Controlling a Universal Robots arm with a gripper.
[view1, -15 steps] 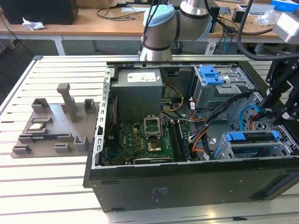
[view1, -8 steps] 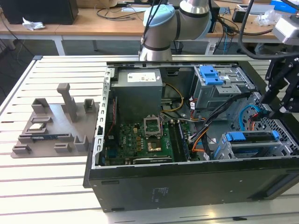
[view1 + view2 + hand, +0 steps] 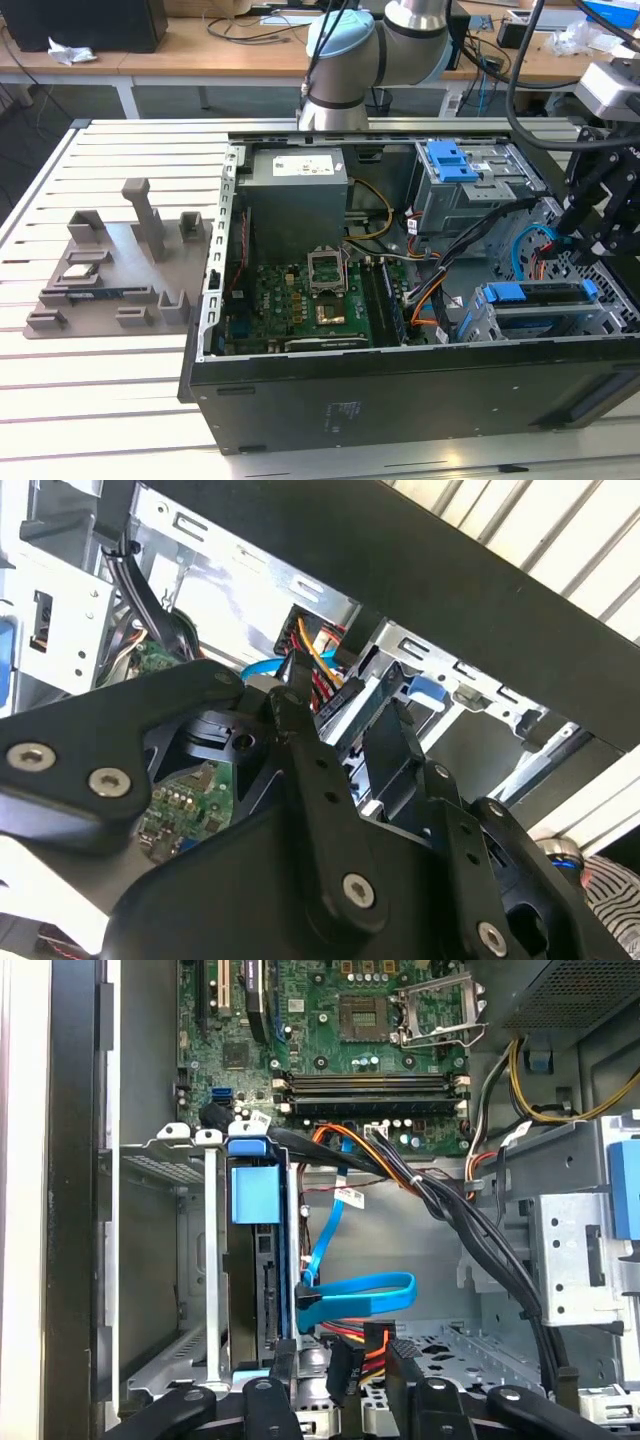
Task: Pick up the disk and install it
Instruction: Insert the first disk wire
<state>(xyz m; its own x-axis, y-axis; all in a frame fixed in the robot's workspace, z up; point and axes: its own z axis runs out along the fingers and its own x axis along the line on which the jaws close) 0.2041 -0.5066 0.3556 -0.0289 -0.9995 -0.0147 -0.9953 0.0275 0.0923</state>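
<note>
The gripper hangs over the open computer case at the exterior view's right, its black linkage fingers reaching down toward the case floor; the jaws are part open, but whether they grip anything cannot be told, since cables and the linkages mask the tips. Just beside the fingertips lie a red-and-orange power connector and a looped blue data cable. The disk, in its blue carrier bracket, is seated on edge in the lower drive bay beside the gripper. Further off stand the motherboard, the blue-handled drive cage and the grey power supply.
</note>
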